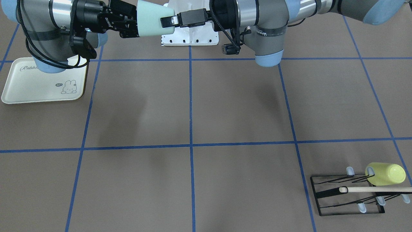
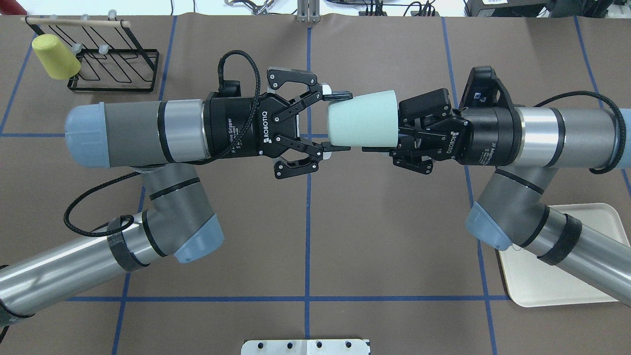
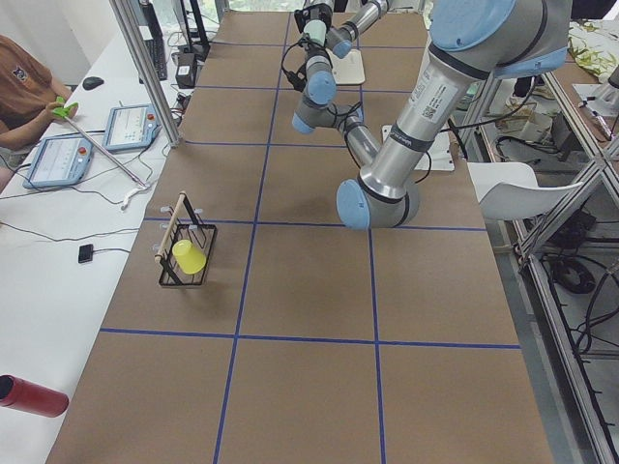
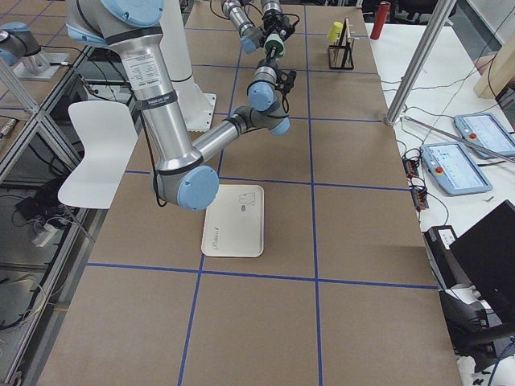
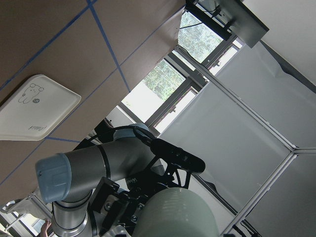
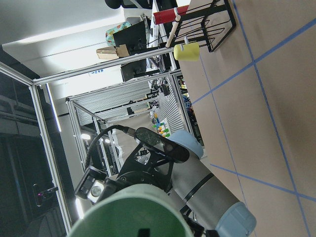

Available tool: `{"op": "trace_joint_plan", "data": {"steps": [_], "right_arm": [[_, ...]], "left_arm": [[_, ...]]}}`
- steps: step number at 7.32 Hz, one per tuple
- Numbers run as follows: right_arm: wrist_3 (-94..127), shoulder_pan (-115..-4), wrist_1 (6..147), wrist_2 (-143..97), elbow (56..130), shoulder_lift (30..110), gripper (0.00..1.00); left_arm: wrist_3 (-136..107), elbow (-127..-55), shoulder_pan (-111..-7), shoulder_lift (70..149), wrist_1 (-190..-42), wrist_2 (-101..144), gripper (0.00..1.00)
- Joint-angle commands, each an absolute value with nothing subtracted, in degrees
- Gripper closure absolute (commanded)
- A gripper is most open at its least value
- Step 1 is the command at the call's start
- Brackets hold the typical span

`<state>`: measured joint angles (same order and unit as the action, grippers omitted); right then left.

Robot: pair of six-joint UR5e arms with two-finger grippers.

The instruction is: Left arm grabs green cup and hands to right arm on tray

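Two stages are reading as done, judging from how things lie: the green cup (image 2: 365, 121) is off the table (image 2: 305, 236) and is hanging on its side in mid-air between the arms. Working from the overhead view's left, we are noting the wire rack (image 2: 113, 74) with the yellow-green cup (image 2: 55, 58) at the far corner, well apart from the work. The left gripper (image 2: 333, 120) is standing spread to cup width, its pads (image 2: 339, 93) pressing the cup's narrow end. The right gripper (image 2: 404, 129) is straddling the rim at the wide end; we cannot tell whether it is clamping. Remaining, in our judgement: release by the left gripper, then the carry to the tray (image 2: 552, 286). The tray is lying near the table edge, and the right arm (image 2: 557, 133) is overhanging it, so the approach room looks tight there.
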<state>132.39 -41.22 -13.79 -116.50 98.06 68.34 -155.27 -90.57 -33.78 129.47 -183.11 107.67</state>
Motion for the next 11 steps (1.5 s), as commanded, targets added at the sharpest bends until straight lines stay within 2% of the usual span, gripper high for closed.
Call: {"op": "trace_joint_plan", "data": {"steps": [1,3,5,7,9,11], "right_arm": [[132.45,-41.31,-15.47,-116.46,97.82,69.08,1.0],[132.71,-41.31,-16.6,-116.37,97.82,69.61,1.0],[133.24,-41.4,-17.22,-116.28,97.82,70.48,1.0],[135.71,-41.57,-17.06,-116.28,98.17,72.67,1.0],[127.42,-42.88,-14.95,-119.24,94.33,76.97,1.0],[111.7,-44.02,-4.8,-124.26,94.3,82.15,1.0]], "left_arm": [[-155.13,-90.96,-33.57,129.29,-182.9,107.49,0.01],[-154.6,-91.05,-34.36,129.03,-182.81,107.93,0.0],[-154.6,-95.86,-37.51,123.08,-182.29,109.58,0.0],[-154.51,-95.89,-44.44,121.64,-179.76,117.11,0.0],[-144.39,-95.98,-52.52,121.64,-169.95,127.39,0.0],[-133.81,-96.33,-60.52,119.99,-161.65,137.33,0.0]]}}
